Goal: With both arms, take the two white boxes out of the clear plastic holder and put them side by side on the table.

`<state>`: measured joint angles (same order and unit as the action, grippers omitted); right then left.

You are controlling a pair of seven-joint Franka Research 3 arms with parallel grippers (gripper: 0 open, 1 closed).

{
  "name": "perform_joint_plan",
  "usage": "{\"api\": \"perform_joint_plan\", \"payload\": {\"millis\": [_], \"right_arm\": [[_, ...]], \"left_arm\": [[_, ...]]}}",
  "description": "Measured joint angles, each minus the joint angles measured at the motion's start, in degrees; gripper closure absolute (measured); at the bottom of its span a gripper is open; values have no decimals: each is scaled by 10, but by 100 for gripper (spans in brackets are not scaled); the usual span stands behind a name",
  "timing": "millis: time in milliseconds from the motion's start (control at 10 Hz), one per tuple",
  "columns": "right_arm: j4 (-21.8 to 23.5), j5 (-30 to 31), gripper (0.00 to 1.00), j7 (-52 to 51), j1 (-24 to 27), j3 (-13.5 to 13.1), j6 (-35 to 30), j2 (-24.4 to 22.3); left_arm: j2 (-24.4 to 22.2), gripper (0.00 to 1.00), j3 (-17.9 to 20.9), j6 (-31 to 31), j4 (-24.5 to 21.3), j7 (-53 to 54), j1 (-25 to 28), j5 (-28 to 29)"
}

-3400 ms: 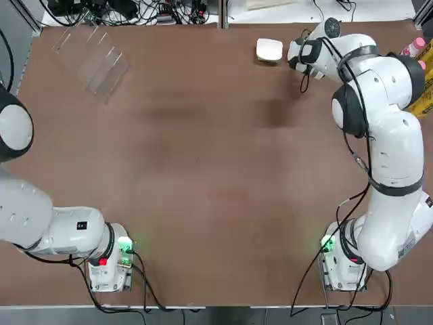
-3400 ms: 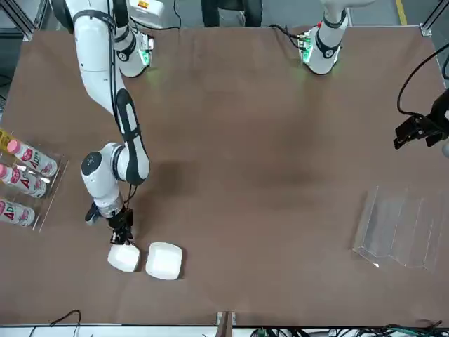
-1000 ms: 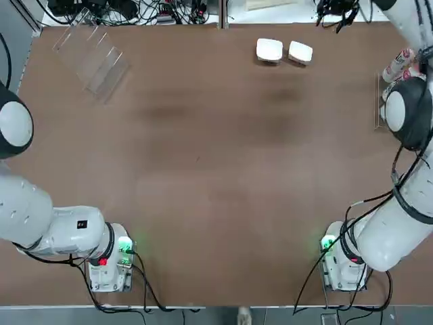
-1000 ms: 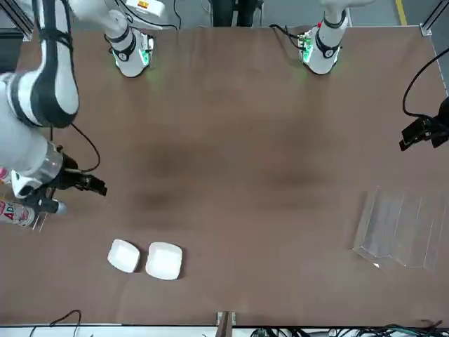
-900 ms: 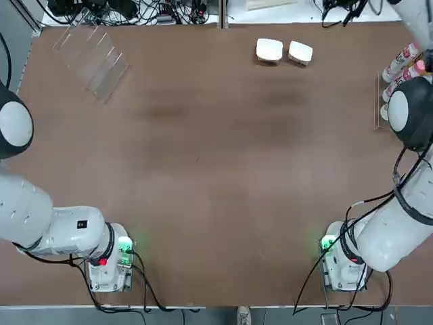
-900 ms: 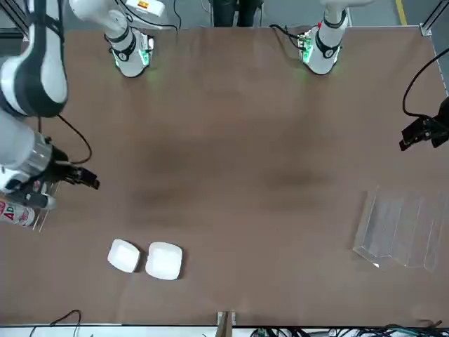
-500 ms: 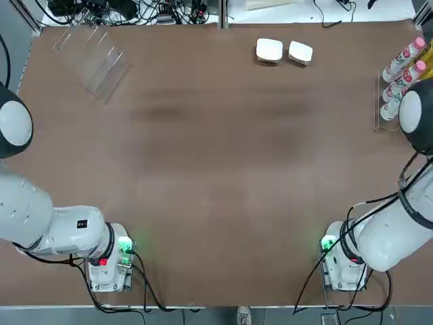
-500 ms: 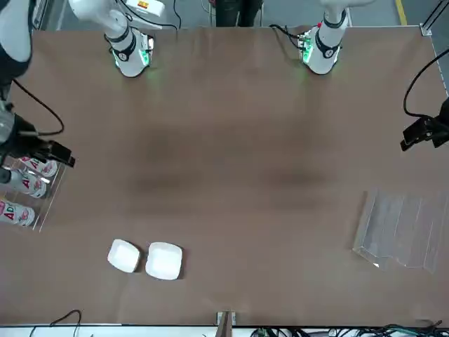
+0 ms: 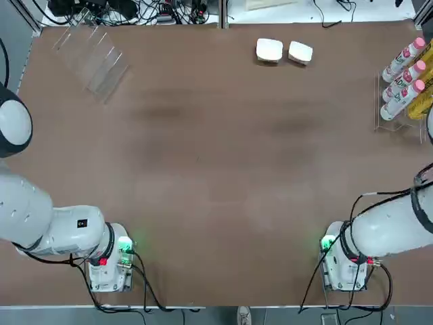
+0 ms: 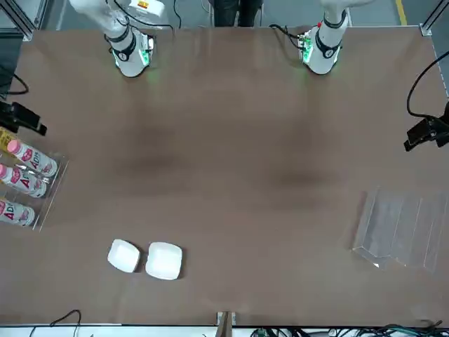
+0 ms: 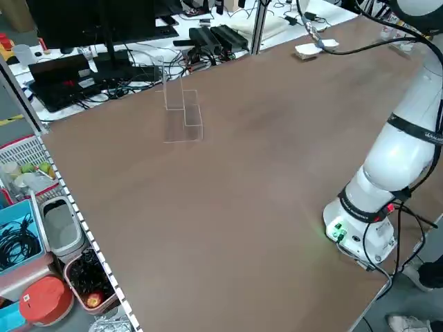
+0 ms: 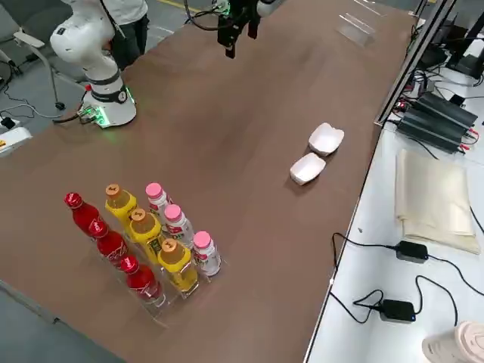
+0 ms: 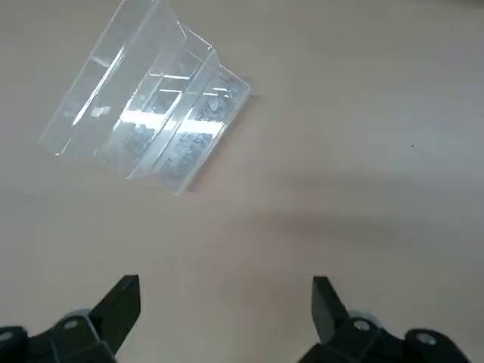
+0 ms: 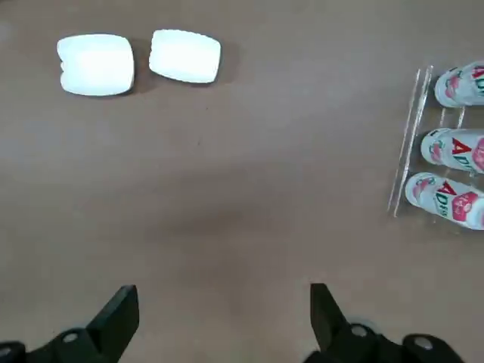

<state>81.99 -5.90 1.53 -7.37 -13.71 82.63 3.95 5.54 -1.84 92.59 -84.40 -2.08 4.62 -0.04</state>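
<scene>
The two white boxes (image 9: 269, 49) (image 9: 300, 51) lie side by side, almost touching, on the table (image 9: 216, 176) near its far edge, right of centre. The clear plastic holder (image 9: 91, 57) stands empty at the far left corner. My left gripper (image 13: 224, 302) hangs open high over the table, with the empty holder (image 13: 147, 128) ahead of it. The right gripper (image 14: 223, 314) is open too, high up over the table, left of the bottle rack. The boxes (image 14: 96, 64) (image 14: 185, 55) lie well ahead of it. Neither gripper holds anything.
A clear rack of pink-capped bottles (image 9: 400, 81) stands at the right table edge, with yellow and red bottles (image 12: 132, 242) beside them. Cables and power bricks (image 9: 135, 10) lie beyond the far edge. Both arm bases (image 9: 111, 261) (image 9: 342, 261) sit at the near edge.
The right arm has swung away from the boxes, high up over the table. The left arm, the boxes and the holder have not moved.
</scene>
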Motion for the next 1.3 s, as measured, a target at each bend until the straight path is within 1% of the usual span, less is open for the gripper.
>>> {"api": "perform_joint_plan", "payload": {"millis": [100,200,400,500,700,800,900,1000,1100,1300], "right_arm": [[19,19,0,0,3,13,7,-15],[48,31,0,0,1,21,28,-33],[121,38,0,0,1,25,73,-74],[140,39,0,-2,3,24,77,-86],[151,40,0,-11,12,24,76,-96],[152,40,0,-13,20,29,76,-97],[152,40,0,-13,36,47,75,-97],[152,40,0,-13,58,74,74,-97],[152,40,0,-13,68,88,74,-97],[152,40,0,-13,71,93,74,-97]], "left_arm": [[0,0,0,0,0,0,0,0],[0,0,-1,0,0,0,-1,0],[0,0,-2,-1,0,-1,-2,0],[0,0,-2,-1,0,-1,-2,0],[0,0,-4,-3,0,-1,-3,0],[0,0,-4,-4,0,-1,-3,0],[0,0,-4,-6,0,-1,-2,0],[0,0,-4,-7,0,0,-1,0],[1,0,-4,-7,-1,0,-1,0],[1,0,-4,-8,-1,0,-2,0]]}}
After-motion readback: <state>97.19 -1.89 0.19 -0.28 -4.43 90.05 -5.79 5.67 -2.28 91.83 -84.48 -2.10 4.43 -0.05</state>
